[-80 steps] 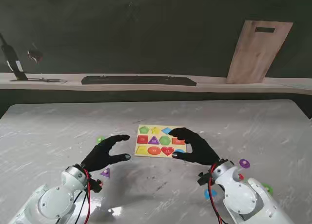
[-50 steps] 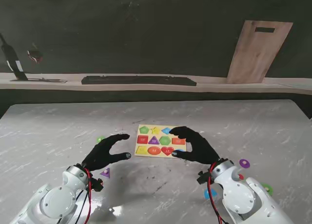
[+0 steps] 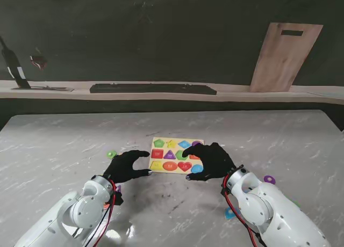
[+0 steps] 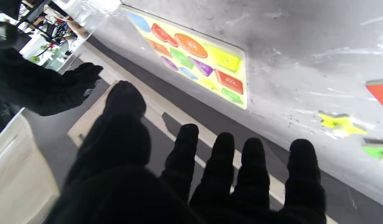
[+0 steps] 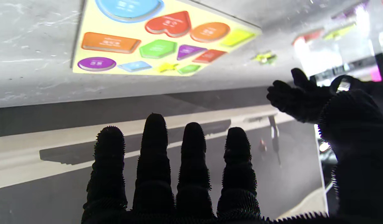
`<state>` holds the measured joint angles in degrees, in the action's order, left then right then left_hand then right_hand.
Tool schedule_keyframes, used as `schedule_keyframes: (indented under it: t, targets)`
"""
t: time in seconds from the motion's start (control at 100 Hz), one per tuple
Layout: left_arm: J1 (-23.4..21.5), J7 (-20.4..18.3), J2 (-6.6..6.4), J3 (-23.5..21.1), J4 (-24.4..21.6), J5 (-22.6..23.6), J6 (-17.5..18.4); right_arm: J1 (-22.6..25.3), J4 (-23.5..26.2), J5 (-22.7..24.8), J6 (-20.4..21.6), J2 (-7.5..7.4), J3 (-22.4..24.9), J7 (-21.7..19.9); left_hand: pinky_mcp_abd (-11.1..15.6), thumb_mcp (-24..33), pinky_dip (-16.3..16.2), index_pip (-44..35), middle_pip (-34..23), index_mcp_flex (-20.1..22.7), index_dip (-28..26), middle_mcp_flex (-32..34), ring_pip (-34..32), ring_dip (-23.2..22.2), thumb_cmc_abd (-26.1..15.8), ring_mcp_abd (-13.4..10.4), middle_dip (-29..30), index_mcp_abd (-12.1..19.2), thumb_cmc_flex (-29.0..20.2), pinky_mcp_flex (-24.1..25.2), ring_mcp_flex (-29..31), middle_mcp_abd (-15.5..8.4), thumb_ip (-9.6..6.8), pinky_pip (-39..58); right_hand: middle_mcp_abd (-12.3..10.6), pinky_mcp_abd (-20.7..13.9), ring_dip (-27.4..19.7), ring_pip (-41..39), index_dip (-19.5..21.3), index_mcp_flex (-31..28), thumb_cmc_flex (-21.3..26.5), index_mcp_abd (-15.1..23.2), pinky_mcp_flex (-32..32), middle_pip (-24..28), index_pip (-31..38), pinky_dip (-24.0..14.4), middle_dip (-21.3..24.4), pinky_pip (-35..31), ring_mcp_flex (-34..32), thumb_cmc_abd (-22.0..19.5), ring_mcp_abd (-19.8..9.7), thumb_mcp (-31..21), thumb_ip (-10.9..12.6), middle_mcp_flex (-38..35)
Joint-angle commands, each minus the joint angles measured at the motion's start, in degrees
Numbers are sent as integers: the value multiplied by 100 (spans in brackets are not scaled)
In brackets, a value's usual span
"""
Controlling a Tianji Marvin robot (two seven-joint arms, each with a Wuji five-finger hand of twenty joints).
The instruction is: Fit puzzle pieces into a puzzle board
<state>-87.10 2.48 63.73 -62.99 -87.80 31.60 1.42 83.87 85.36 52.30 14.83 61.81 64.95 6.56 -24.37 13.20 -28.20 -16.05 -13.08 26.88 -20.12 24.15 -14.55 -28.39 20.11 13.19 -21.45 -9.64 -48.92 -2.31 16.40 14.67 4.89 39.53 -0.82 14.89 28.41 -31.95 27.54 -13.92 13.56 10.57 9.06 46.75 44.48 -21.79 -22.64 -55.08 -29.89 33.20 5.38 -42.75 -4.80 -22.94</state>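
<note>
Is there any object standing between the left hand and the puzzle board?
No, nothing visible. The left hand is open, just left of the puzzle board, with only bare table between them.

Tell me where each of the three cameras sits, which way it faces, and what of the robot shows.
Stand view: above the shoulders, looking down at the puzzle board; both arms, left hand, right hand.
Left wrist view: looks along open fingers toward the board, image inverted.
Right wrist view: along open fingers, board beyond, left hand alongside.
All three share the board.
</note>
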Motion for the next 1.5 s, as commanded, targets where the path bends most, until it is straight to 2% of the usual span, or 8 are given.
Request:
schedule_keyframes:
  t: [0.0,0.24,0.72,0.81,0.87,0.92,1.13,1.49]
  targets:
    - [298,-190,30,93,145,-58,-75,-201,-174,-4,-54,-50,-96,-102,632,505,5,-69,-123,23,-23,-68,-161,-101,162,-128,-97,32,194,130,-49,-78,-178,211,17,-29,101,-160,95,-36,88,96,-33,141,82,-117,-80,-160,-64,-15,-145,47,169,-12]
    - [1193,-343,44,817,859,108,-312,-956,-908,643,-278,-164,-735,-40,692,1353,-309,-272,-517,-190,-120,-428,-497,-391,385,-161,-540,-85,309,189,-195,-106,-175,642,8,33,384,-775,207,-139,105,42,-124,595,324,-187,-252,-305,-72,65,-225,-20,189,-38]
    - [2568,-77,240,2430,2259,428,-460,-1880,-1889,484,-1105,-140,-1821,-166,801,2684,-589,-1101,-1303,-413,-330,-559,-1280,-922,677,-217,-1477,56,104,121,-255,-215,-205,1527,46,40,707,-1505,234,-255,1630,-113,-152,1089,608,-332,-402,-616,18,503,-313,138,664,156]
    - [2715,74,304,2619,2459,446,-467,-1969,-2003,425,-1248,-119,-1964,-144,797,2701,-617,-1237,-1451,-370,-342,-509,-1438,-1002,681,-207,-1587,-3,122,96,-234,-214,-180,1697,76,58,721,-1573,254,-268,1544,-126,-170,1145,670,-348,-419,-669,28,513,-292,81,660,162]
    - [2809,208,343,2735,2593,507,-449,-2020,-2080,377,-1321,-98,-2046,-91,780,2731,-630,-1333,-1551,-325,-360,-450,-1540,-1052,695,-187,-1657,-37,152,70,-208,-204,-165,1801,91,68,694,-1630,264,-304,959,-142,-175,1191,716,-323,-423,-723,29,801,-285,-1518,260,144]
    - [2879,286,367,2821,2684,551,-441,-2065,-2140,340,-1364,-82,-2112,-53,767,2738,-633,-1377,-1592,-305,-368,-423,-1588,-1074,685,-176,-1686,-70,168,58,-191,-187,-157,1851,115,68,696,-1655,268,-323,788,-148,-175,1211,733,-321,-431,-747,30,793,-276,-1889,150,141]
    - [3123,451,420,3115,2967,701,-401,-2291,-2368,160,-1477,-25,-2429,-21,740,2780,-645,-1582,-1828,-226,-392,-308,-1875,-1203,666,-141,-1863,-94,239,-5,-132,-164,-126,2154,168,101,720,-1755,252,-378,725,-114,-206,1274,736,-332,-456,-831,61,560,-252,-1856,6,168]
    - [3515,-169,253,3712,3113,921,-145,-2777,-2848,-227,-1553,118,-3264,-14,693,2547,-547,-2051,-1867,643,-517,-162,-1911,-1193,532,-129,-1883,90,171,-23,-99,-136,-22,2236,264,159,856,-2219,235,-736,719,-185,-192,1578,887,-367,-564,-1145,-6,-178,-202,-1299,25,14]
